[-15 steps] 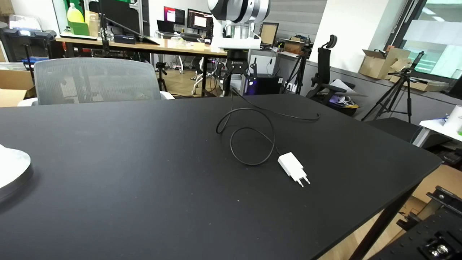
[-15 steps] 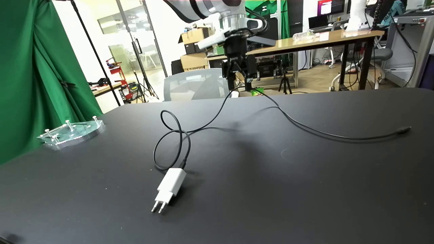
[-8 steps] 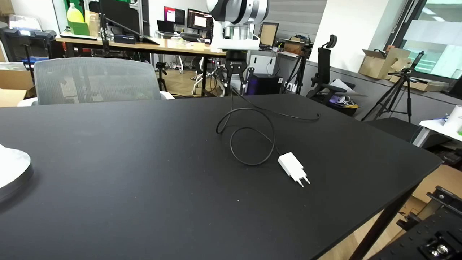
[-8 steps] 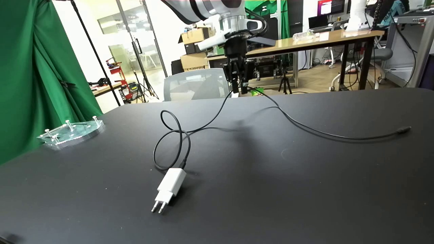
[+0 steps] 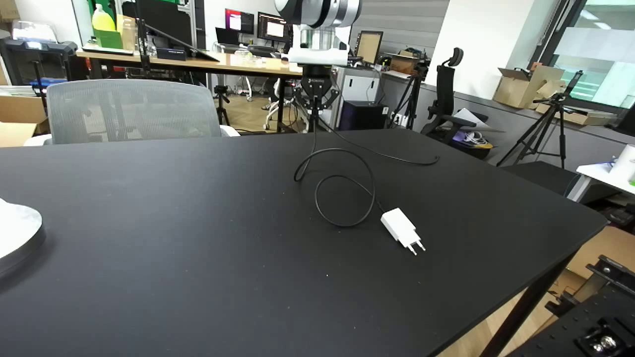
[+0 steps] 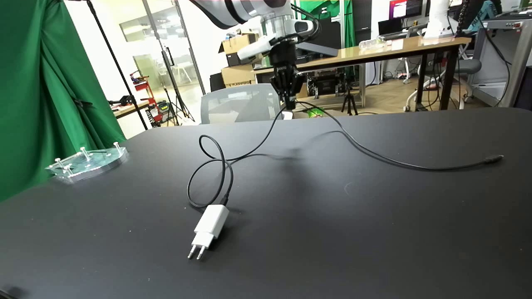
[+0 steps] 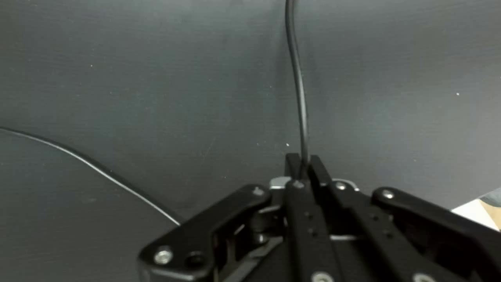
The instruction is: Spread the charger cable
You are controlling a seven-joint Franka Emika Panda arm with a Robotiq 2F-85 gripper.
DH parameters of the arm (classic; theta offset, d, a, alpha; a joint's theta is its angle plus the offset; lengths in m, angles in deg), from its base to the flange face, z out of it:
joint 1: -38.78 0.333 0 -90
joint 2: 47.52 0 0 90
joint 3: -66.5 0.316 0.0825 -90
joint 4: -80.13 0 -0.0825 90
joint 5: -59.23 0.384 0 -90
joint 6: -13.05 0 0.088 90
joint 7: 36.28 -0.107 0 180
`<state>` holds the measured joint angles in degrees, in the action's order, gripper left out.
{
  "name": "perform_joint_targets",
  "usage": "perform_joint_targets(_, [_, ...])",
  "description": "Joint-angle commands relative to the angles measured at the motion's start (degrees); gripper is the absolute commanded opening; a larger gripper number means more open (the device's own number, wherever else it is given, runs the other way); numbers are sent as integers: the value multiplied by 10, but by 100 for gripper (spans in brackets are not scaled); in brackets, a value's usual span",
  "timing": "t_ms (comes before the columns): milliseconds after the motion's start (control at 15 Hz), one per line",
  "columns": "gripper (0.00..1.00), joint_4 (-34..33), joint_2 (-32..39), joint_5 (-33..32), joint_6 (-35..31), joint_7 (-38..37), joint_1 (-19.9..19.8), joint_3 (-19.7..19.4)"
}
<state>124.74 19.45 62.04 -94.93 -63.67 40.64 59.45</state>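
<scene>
My gripper [image 7: 304, 163] is shut on the black charger cable [image 7: 300, 94], whose strand runs up and away from between the fingertips in the wrist view. In both exterior views the gripper [image 5: 314, 124] [image 6: 289, 106] hangs over the far side of the table, lifting the cable [image 6: 432, 169] into an arch. One side of the arch slopes down to a free black end lying on the table at the right. The other side leads into loose loops near the white charger plug [image 5: 398, 225] [image 6: 212, 222], which lies flat with its two pins pointing toward the camera.
The dark table [image 5: 198, 223] carries everything. A clear plate with upright screws [image 6: 89, 164] stands at its left side, and a white rounded object [image 5: 17, 230] sits at the left edge of an exterior view. Behind the table is a grey mesh chair [image 5: 134, 111].
The fingers have gone from wide apart to closed on the cable. The gripper has since drifted slightly left in both exterior views, and the loops and plug have shifted a little with the cable.
</scene>
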Motion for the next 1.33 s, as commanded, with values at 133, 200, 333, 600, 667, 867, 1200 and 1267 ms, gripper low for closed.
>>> perform_joint_targets(133, [2,91,-65,-33,-91,-126,63,-49])
perform_joint_targets(200, [2,111,-80,-31,-93,-164,75,-57])
perform_joint_targets(333, [2,151,-113,-26,-45,-209,95,-64])
perform_joint_targets(600, [2,225,-184,-13,69,-154,88,-7])
perform_joint_targets(667, [2,237,-197,-9,101,-153,85,2])
perform_joint_targets(867, [2,280,-239,-6,174,-172,86,14])
perform_joint_targets(1200, [2,377,-302,-15,120,-231,94,7])
perform_joint_targets(1267, [2,397,-314,-18,96,-241,95,6])
